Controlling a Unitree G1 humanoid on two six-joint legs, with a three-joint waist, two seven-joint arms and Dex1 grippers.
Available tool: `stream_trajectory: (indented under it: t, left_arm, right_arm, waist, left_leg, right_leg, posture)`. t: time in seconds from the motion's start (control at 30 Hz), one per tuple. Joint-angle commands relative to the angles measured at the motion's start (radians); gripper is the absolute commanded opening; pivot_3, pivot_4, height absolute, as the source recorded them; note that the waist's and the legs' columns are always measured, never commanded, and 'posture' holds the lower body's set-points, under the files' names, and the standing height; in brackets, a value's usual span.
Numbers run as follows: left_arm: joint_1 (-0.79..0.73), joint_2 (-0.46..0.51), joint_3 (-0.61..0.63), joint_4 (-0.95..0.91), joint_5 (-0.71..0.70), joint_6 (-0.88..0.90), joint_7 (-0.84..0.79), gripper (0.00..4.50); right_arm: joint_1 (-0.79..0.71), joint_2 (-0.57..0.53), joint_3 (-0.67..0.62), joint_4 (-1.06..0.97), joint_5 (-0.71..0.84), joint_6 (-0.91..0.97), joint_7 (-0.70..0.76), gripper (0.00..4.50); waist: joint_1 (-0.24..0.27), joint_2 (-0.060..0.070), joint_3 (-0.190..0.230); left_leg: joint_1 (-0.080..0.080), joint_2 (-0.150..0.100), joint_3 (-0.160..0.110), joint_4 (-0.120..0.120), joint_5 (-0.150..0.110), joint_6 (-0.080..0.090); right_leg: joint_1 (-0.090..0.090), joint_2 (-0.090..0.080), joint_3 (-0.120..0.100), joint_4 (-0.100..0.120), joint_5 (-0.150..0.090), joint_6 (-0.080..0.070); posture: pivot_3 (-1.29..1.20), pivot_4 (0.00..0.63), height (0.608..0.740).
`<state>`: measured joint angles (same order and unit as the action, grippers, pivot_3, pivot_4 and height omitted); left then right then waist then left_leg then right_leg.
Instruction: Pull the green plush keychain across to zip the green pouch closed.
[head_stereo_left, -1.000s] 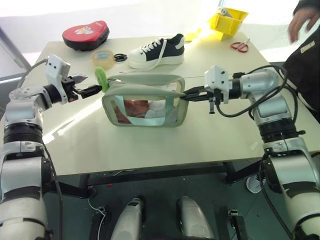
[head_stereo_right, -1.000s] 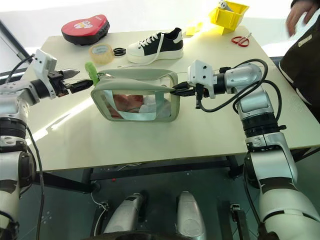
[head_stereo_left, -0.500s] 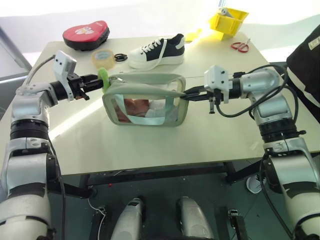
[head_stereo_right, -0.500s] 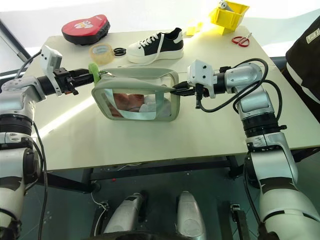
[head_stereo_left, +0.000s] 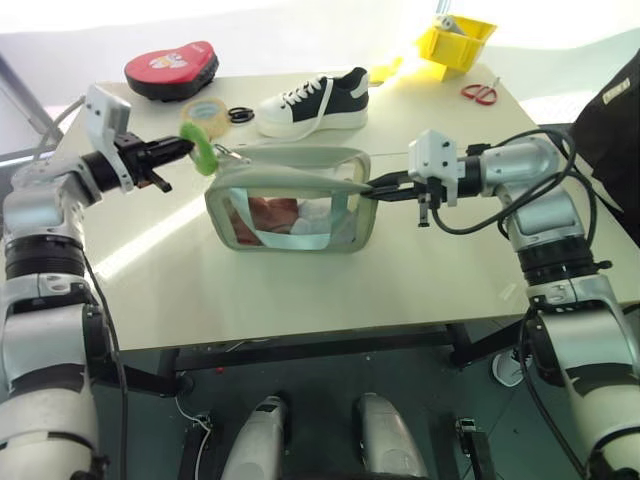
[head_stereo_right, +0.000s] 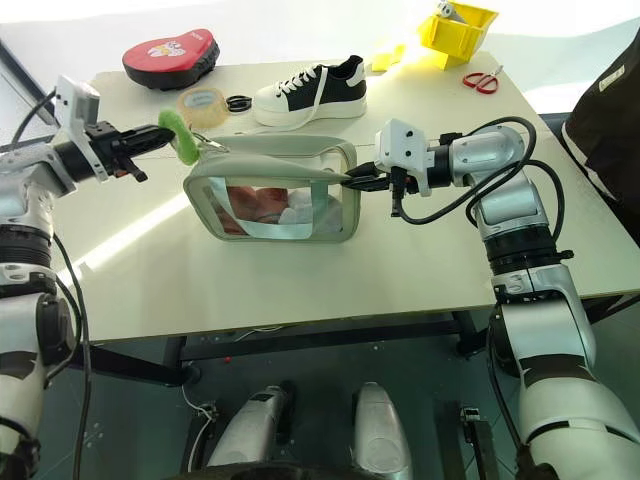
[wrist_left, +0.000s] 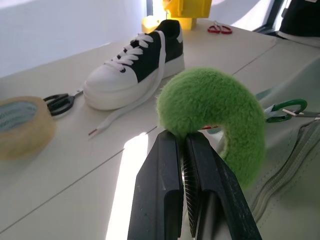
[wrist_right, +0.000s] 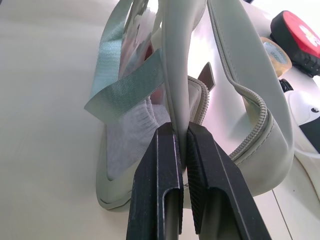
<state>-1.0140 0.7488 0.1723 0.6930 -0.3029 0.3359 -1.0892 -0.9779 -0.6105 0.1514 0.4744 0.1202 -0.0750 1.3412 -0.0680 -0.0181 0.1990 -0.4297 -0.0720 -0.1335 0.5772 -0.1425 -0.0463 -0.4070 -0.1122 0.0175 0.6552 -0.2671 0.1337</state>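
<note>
Left gripper (head_stereo_left: 183, 150) clenched on the small lime-green fuzzy ring keychain (head_stereo_left: 201, 149), held just off the left end of the boxy sage-green fabric pouch with clear plastic sides (head_stereo_left: 290, 200), above the pale tabletop (head_stereo_left: 300, 290). Right gripper (head_stereo_left: 372, 189) clamped on the pouch's right-end fabric edge; a light blue strap (wrist_right: 122, 85) hangs beside its fingers. Pouch stands mid-table. Behind it: black-and-white sneaker (head_stereo_left: 314, 101), yellowish tape roll (head_stereo_left: 205, 112), black scissors (head_stereo_left: 240, 114), red round case (head_stereo_left: 172, 69), yellow bin (head_stereo_left: 456, 42), red-handled scissors (head_stereo_left: 482, 92).
</note>
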Motion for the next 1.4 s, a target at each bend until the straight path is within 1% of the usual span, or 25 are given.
stream_trajectory:
  t: [0.03, 0.17, 0.27, 0.4, 0.47, 0.5, 0.53, 0.63, 0.7, 0.77, 0.87, 0.93, 1.0, 1.1, 1.17, 1.27, 1.4]
  left_arm:
    - [-0.052, -0.001, -0.021, -0.178, -0.028, 0.014, -0.025, 0.07]
    - [-0.043, -0.038, -0.102, -0.3, 0.022, -0.035, -0.035, 0.07]
    - [-0.026, -0.04, -0.171, -0.352, 0.075, -0.083, -0.05, 0.07]
    - [0.024, -0.005, -0.27, -0.347, 0.201, -0.236, -0.061, 0.07]
    - [0.028, -0.008, -0.27, -0.327, 0.206, -0.262, -0.06, 0.07]
    - [0.022, -0.014, -0.259, -0.317, 0.194, -0.257, -0.055, 0.7]
    - [0.012, -0.015, -0.248, -0.308, 0.184, -0.251, -0.055, 1.04]
    - [-0.013, -0.003, -0.223, -0.292, 0.173, -0.238, -0.047, 2.49]
    - [-0.035, 0.014, -0.205, -0.274, 0.177, -0.231, -0.03, 3.57]
    - [-0.055, 0.045, -0.186, -0.255, 0.175, -0.212, -0.025, 4.45]
    - [-0.056, 0.088, -0.157, -0.261, 0.155, -0.171, -0.039, 4.45]
    - [-0.018, 0.127, -0.126, -0.317, 0.116, -0.09, -0.064, 4.45]
    - [0.052, 0.171, -0.106, -0.397, 0.085, -0.026, -0.092, 4.45]
    - [0.2, 0.232, -0.057, -0.575, -0.001, 0.114, -0.13, 4.45]
    - [0.297, 0.259, -0.035, -0.677, -0.032, 0.167, -0.134, 4.45]
    - [0.387, 0.258, -0.03, -0.748, -0.03, 0.174, -0.098, 4.45]
    - [0.417, 0.215, -0.07, -0.741, 0.015, 0.123, -0.032, 4.45]
  right_arm:
    - [-0.03, -0.009, -0.011, -0.01, -0.002, -0.017, -0.003, 0.0]
    - [-0.029, -0.007, -0.01, -0.008, -0.004, -0.02, -0.005, 0.0]
    - [-0.029, -0.007, -0.011, -0.008, -0.005, -0.021, -0.007, 0.0]
    - [-0.028, -0.006, -0.011, -0.012, -0.006, -0.019, -0.01, 0.0]
    - [-0.025, -0.005, -0.012, -0.014, -0.006, -0.019, -0.011, 0.0]
    - [-0.024, -0.005, -0.012, -0.016, -0.006, -0.017, -0.012, 0.0]
    - [-0.022, -0.005, -0.013, -0.018, -0.006, -0.017, -0.012, 0.0]
    - [-0.02, -0.006, -0.012, -0.018, -0.006, -0.017, -0.012, 0.0]
    - [-0.023, -0.006, -0.012, -0.014, -0.007, -0.019, -0.013, 0.0]
    - [-0.023, -0.006, -0.012, -0.013, -0.007, -0.02, -0.012, 0.0]
    - [-0.024, -0.006, -0.012, -0.014, -0.007, -0.021, -0.01, 0.0]
    - [-0.025, -0.008, -0.012, -0.011, -0.007, -0.021, -0.008, 0.0]
    - [-0.026, -0.01, -0.013, -0.009, -0.008, -0.023, -0.007, 0.0]
    - [-0.028, -0.012, -0.013, -0.011, -0.005, -0.021, -0.003, 0.0]
    - [-0.03, -0.012, -0.013, -0.009, -0.004, -0.023, 0.001, 0.0]
    - [-0.036, -0.008, -0.01, 0.0, -0.005, -0.026, 0.004, 0.0]
    - [-0.043, 0.002, -0.003, 0.009, -0.007, -0.032, 0.009, 0.0]
  waist:
    - [0.0, 0.0, 0.0]
    - [0.001, 0.0, 0.0]
    - [-0.002, 0.0, 0.0]
    - [-0.003, 0.0, 0.0]
    - [-0.001, 0.0, 0.0]
    - [0.0, 0.0, 0.0]
    - [0.0, 0.0, 0.0]
    - [-0.001, 0.0, 0.0]
    - [-0.001, 0.0, 0.0]
    - [-0.002, 0.0, 0.0]
    - [-0.003, 0.0, 0.0]
    - [-0.003, 0.0, 0.0]
    - [-0.004, 0.0, 0.0]
    - [-0.002, 0.0, 0.0]
    - [-0.002, 0.0, 0.0]
    - [0.001, 0.0, 0.0]
    - [0.001, 0.0, 0.0]
  left_leg:
    - [0.0, 0.0, 0.0, 0.0, 0.0, 0.0]
    - [0.0, 0.0, 0.0, 0.0, 0.0, 0.0]
    - [0.0, 0.0, 0.0, 0.0, 0.0, 0.0]
    - [0.001, 0.0, 0.001, -0.001, 0.0, 0.0]
    - [0.001, 0.0, 0.001, -0.001, 0.0, 0.0]
    - [0.001, 0.0, 0.001, 0.0, 0.0, 0.0]
    - [0.001, 0.0, 0.0, 0.0, 0.0, 0.0]
    - [0.001, 0.0, 0.0, 0.0, 0.0, 0.0]
    - [0.001, 0.0, 0.0, 0.0, 0.0, 0.0]
    - [0.001, 0.0, 0.0, 0.0, 0.0, 0.0]
    - [0.001, 0.0, 0.0, -0.001, 0.0, 0.0]
    - [0.001, 0.0, 0.0, -0.001, 0.0, 0.0]
    - [0.001, 0.0, 0.001, -0.001, 0.0, 0.0]
    - [0.001, 0.001, 0.0, -0.001, 0.0, 0.0]
    - [0.001, 0.001, 0.0, -0.001, 0.0, 0.0]
    - [0.001, 0.001, 0.0, -0.001, 0.0, 0.0]
    - [0.002, 0.001, 0.0, -0.001, 0.0, 0.0]
  right_leg:
    - [0.0, 0.0, 0.0, 0.0, 0.0, 0.0]
    - [0.001, 0.0, 0.0, 0.0, 0.0, 0.0]
    - [0.001, 0.0, 0.0, 0.0, 0.0, 0.0]
    - [0.0, 0.0, 0.0, 0.0, 0.0, 0.0]
    - [0.0, 0.0, 0.001, 0.0, 0.0, 0.0]
    - [0.0, 0.0, 0.001, 0.0, 0.0, 0.0]
    - [0.0, 0.0, 0.0, 0.0, 0.0, 0.0]
    - [0.0, 0.0, 0.0, 0.0, 0.0, 0.0]
    - [0.0, 0.0, 0.0, 0.0, 0.0, 0.0]
    - [0.0, 0.0, 0.0, 0.0, 0.0, 0.0]
    - [0.0, 0.0, 0.0, 0.0, 0.0, 0.0]
    - [0.0, 0.0, 0.0, 0.0, 0.0, 0.0]
    - [0.0, 0.0, 0.001, 0.0, 0.0, 0.0]
    - [0.0, 0.0, 0.001, 0.0, 0.0, 0.0]
    - [0.0, 0.0, 0.001, 0.0, 0.0, 0.0]
    - [0.0, 0.0, 0.001, 0.0, 0.0, 0.0]
    - [0.001, 0.0, 0.001, 0.0, 0.0, -0.001]
  posture:
    - [0.0, 0.15, 0.74]
    - [0.0, 0.15, 0.74]
    - [0.0, 0.15, 0.74]
    - [0.0, 0.15, 0.74]
    - [0.0, 0.15, 0.74]
    - [0.0, 0.15, 0.74]
    - [0.0, 0.15, 0.74]
    - [0.0, 0.15, 0.74]
    - [0.0, 0.15, 0.74]
    - [0.0, 0.15, 0.74]
    - [0.0, 0.15, 0.74]
    - [0.0, 0.15, 0.74]
    - [0.0, 0.15, 0.74]
    - [0.0, 0.15, 0.74]
    - [0.0, 0.15, 0.74]
    - [0.0, 0.15, 0.74]
    - [0.0, 0.15, 0.74]
